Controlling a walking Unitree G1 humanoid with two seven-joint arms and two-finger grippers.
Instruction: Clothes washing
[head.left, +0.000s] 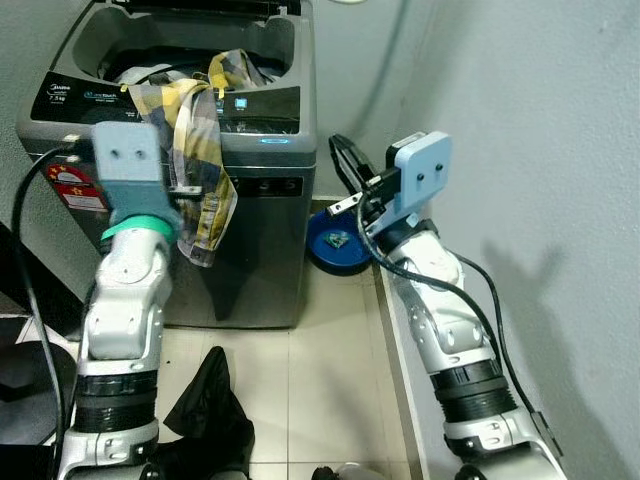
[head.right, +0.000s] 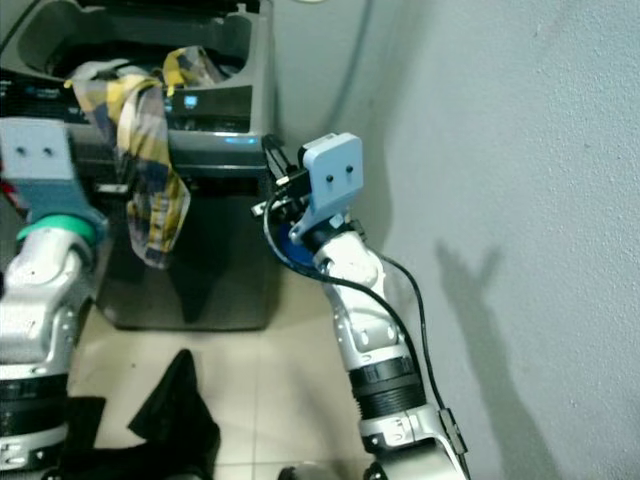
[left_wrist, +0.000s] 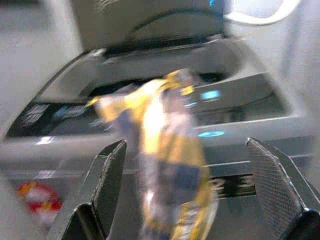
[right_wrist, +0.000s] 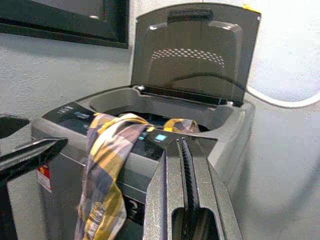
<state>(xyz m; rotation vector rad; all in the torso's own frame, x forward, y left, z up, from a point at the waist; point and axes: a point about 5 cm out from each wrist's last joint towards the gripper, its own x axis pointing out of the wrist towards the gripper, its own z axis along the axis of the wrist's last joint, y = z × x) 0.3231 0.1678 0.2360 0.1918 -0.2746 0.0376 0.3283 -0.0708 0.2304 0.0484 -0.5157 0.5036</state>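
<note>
**Plaid garment draped over the washer's front rim**

Left eye view: a tiled floor (head.left: 300, 370) runs between a pale wall (head.left: 540, 120) and a grey top-loading washing machine (head.left: 262, 250) with its lid up. A yellow-and-grey plaid garment (head.left: 203, 160) hangs from the tub over the control panel and down the front. A dark cloth (head.left: 212, 405) lies on the floor below, and a blue basin (head.left: 335, 245) sits beside the washer. The left gripper (head.left: 183, 195) is at the hanging garment; the right gripper (head.left: 350, 170) is held up beside the machine, apart from it.

Left wrist view: blurred; the left gripper's fingers (left_wrist: 107, 185) stand wide apart, with the plaid garment between them and not clamped.

Right wrist view: the open lid (right_wrist: 192, 50) stands upright behind the tub. The right gripper's two fingers (right_wrist: 187, 185) lie pressed together, holding nothing, pointing toward the washer.
</note>
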